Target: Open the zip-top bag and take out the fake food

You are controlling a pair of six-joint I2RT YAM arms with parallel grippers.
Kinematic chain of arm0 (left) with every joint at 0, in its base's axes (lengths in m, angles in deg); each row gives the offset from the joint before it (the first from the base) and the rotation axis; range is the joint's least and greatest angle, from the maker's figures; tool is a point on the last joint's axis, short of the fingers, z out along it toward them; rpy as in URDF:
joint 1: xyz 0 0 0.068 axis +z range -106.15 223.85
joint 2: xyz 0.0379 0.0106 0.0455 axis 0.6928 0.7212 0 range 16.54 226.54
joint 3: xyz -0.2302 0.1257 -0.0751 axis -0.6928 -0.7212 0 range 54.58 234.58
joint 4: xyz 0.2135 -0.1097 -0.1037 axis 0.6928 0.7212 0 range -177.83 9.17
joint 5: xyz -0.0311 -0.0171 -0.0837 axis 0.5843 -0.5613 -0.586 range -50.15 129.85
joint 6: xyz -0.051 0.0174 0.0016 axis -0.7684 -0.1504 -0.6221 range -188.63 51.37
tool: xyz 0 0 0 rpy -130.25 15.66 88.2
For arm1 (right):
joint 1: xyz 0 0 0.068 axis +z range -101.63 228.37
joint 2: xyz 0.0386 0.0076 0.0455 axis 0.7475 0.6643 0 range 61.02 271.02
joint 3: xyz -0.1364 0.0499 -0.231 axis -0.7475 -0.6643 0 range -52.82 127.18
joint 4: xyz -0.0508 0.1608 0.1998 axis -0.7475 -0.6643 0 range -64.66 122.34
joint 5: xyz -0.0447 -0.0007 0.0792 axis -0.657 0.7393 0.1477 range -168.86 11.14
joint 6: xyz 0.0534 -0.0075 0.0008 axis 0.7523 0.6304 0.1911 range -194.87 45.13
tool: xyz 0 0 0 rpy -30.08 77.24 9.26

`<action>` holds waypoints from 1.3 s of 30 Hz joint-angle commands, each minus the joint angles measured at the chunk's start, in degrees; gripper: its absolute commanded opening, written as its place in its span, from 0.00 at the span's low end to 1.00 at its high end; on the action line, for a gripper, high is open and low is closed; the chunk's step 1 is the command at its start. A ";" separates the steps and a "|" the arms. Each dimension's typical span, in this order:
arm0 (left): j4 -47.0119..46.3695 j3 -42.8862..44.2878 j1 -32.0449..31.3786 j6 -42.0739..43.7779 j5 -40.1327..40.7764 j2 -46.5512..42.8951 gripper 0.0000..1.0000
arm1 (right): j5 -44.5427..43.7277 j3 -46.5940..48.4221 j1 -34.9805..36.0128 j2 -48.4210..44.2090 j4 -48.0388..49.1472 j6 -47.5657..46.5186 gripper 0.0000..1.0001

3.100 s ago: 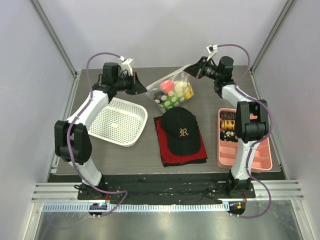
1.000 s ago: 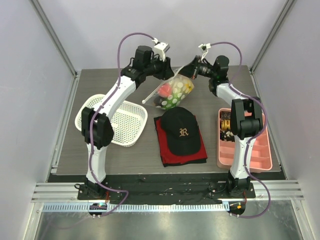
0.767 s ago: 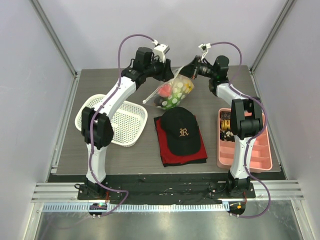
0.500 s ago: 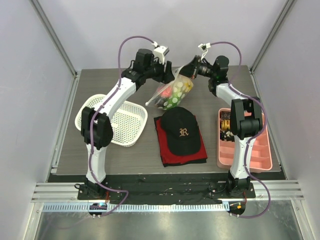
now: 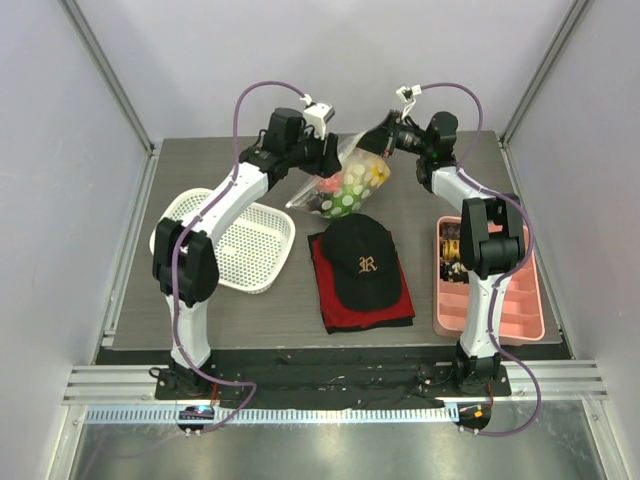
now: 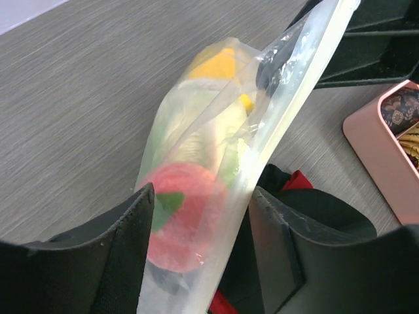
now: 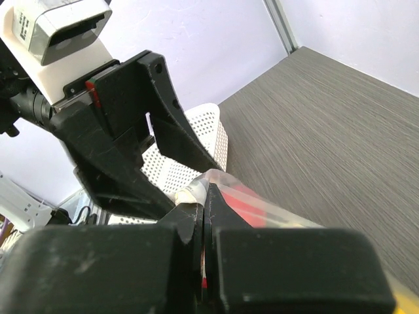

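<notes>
The zip-top bag point(image 5: 346, 186) hangs tilted above the table's far middle. My right gripper point(image 5: 374, 141) is shut on its upper corner; in the right wrist view the jaws point(image 7: 204, 191) pinch the clear edge. My left gripper point(image 5: 333, 162) is open and straddles the bag's zip edge. In the left wrist view the bag point(image 6: 216, 150) runs between my open fingers point(image 6: 124, 248), up against the right one. Inside show the red-pink peach point(image 6: 183, 222), the leafy green point(image 6: 196, 131) and the yellow-orange citrus point(image 6: 219, 65). A dark piece sits at the bag's bottom.
A black cap point(image 5: 362, 258) lies on a red cloth point(image 5: 330, 300) below the bag. A white mesh basket point(image 5: 235, 245) stands at the left, and also shows in the right wrist view point(image 7: 196, 147). A pink tray point(image 5: 490, 285) with small bits is at the right.
My left arm let go of the bag's left corner and moved right along the bag, and its open jaws now sit round the zip edge. My right gripper has kept hold of the bag's corner.
</notes>
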 commanded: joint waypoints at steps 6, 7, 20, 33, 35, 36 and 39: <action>0.66 1.73 -0.14 1.25 5.12 -2.40 0.05 | -0.98 1.66 0.93 -0.71 4.22 1.25 0.01; 0.92 2.08 -0.14 0.81 5.21 -2.31 0.00 | -1.95 1.75 1.02 -0.97 3.00 0.82 0.01; 2.71 6.84 3.73 -18.66 -3.47 -2.13 0.00 | -43.97 2.90 4.36 -15.81 -56.24 -5.09 0.79; -10.13 0.42 5.58 -33.90 -10.79 -1.87 0.00 | -45.08 2.80 9.28 -17.15 -62.67 4.14 0.73; -10.50 0.59 5.58 -35.22 -11.22 -1.43 0.00 | -47.82 3.06 10.94 -16.35 -62.32 4.33 0.73; -10.41 0.68 5.58 -35.40 -11.31 -1.34 0.00 | -50.01 3.15 11.39 -16.09 -62.32 4.59 0.73; -10.59 0.16 5.58 -36.28 -11.58 -1.08 0.00 | -52.05 2.98 11.83 -14.60 -61.79 5.29 0.63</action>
